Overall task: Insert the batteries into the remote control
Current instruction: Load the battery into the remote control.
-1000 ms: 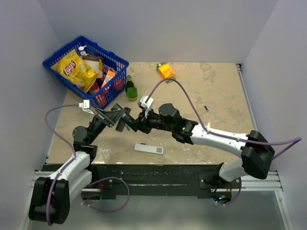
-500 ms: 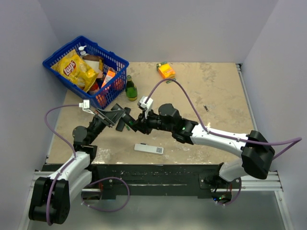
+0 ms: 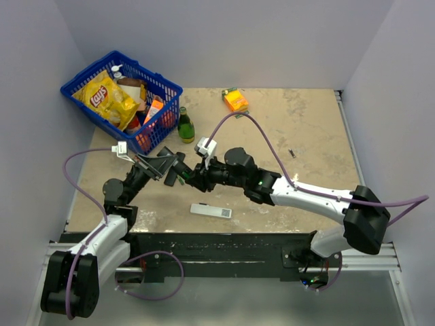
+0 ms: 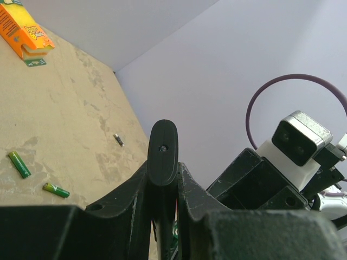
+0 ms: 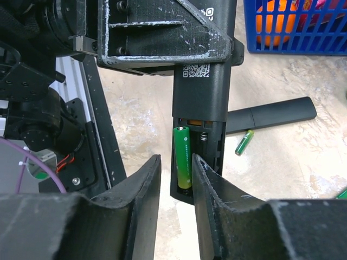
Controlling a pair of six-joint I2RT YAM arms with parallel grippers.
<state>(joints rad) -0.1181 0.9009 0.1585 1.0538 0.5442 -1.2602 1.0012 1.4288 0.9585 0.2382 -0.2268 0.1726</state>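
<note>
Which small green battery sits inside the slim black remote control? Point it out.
The small green cylindrical battery in the slim black remote control's open bay, past the right gripper; the other two batteries lie loose on the tan table.

The remote control (image 5: 203,92) is matte black, with a small white QR square on its back. The battery (image 5: 182,157) in its compartment is bright green, shading to yellow at the lower end. The loose batteries (image 4: 19,164) on the table are the same green with yellowish tips.

The table (image 3: 306,136) is beige, mottled with paler and darker patches. At the far left, the basket (image 3: 153,71) is blue mesh. A chip bag (image 3: 109,95) in it is yellow with a red logo. Just right of the basket, the bottle (image 3: 185,125) is dark green. The carton (image 3: 235,100) at the far edge is orange, and the flat remote (image 3: 211,211) near the arms is white.

The right arm (image 3: 312,197) and left arm (image 3: 102,238) are white with black joints. Their cables (image 3: 265,139) are purple and the walls (image 3: 238,41) pale lilac.
</note>
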